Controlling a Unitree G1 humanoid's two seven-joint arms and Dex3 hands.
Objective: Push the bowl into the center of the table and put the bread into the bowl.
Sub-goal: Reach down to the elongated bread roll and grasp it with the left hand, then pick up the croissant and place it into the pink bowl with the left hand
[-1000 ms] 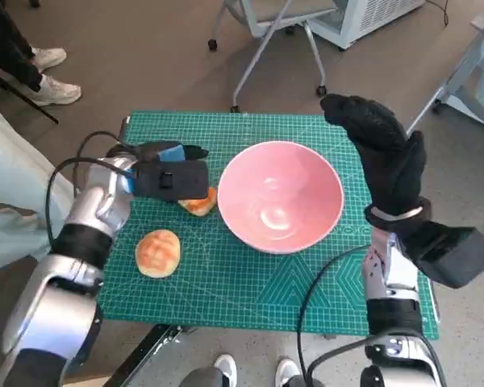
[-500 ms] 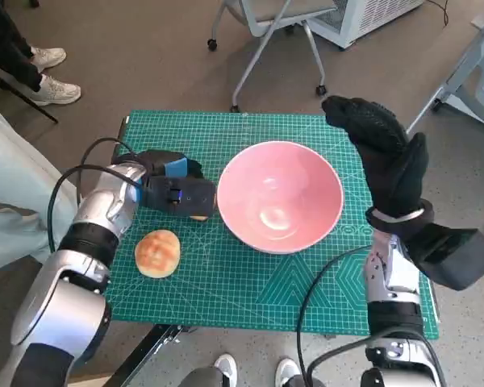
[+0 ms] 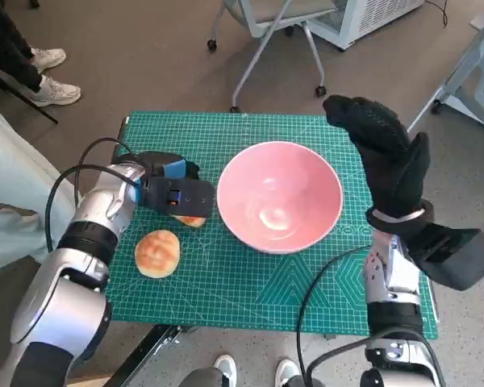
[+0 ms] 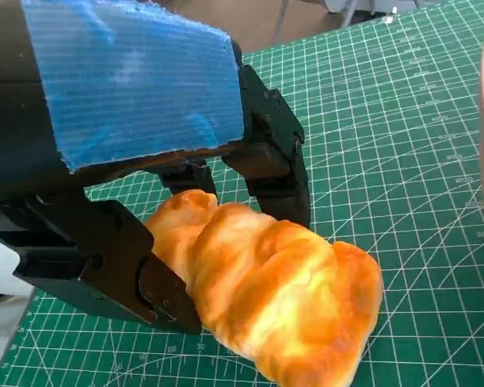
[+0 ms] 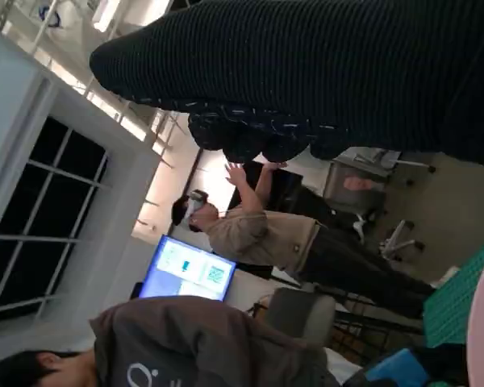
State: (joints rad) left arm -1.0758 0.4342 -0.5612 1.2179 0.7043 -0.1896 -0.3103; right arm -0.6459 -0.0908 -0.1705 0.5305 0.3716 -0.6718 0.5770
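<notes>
A large pink bowl (image 3: 280,196) stands on the green cutting mat (image 3: 250,282), slightly right of the middle. My left hand (image 3: 173,189) sits low just left of the bowl. In the left wrist view its black fingers (image 4: 270,165) close on both sides of a golden elongated bread (image 4: 266,290). Only a sliver of this bread (image 3: 190,220) shows under the hand from the head. A round bun (image 3: 157,251) lies loose nearer the front left. My right hand (image 3: 383,153) is raised upright beside the bowl's right side, fingers extended, holding nothing.
A wheeled chair (image 3: 266,32) stands behind the table. A person's shoes (image 3: 52,89) and a pale trouser leg (image 3: 8,185) are at the left. Cables trail from both wrists. The right wrist view shows people (image 5: 266,234) in the room beyond.
My left hand has dropped down and forward onto the elongated bread, which now lies mostly hidden beneath it. The bowl, the bun and the right hand have stayed in place.
</notes>
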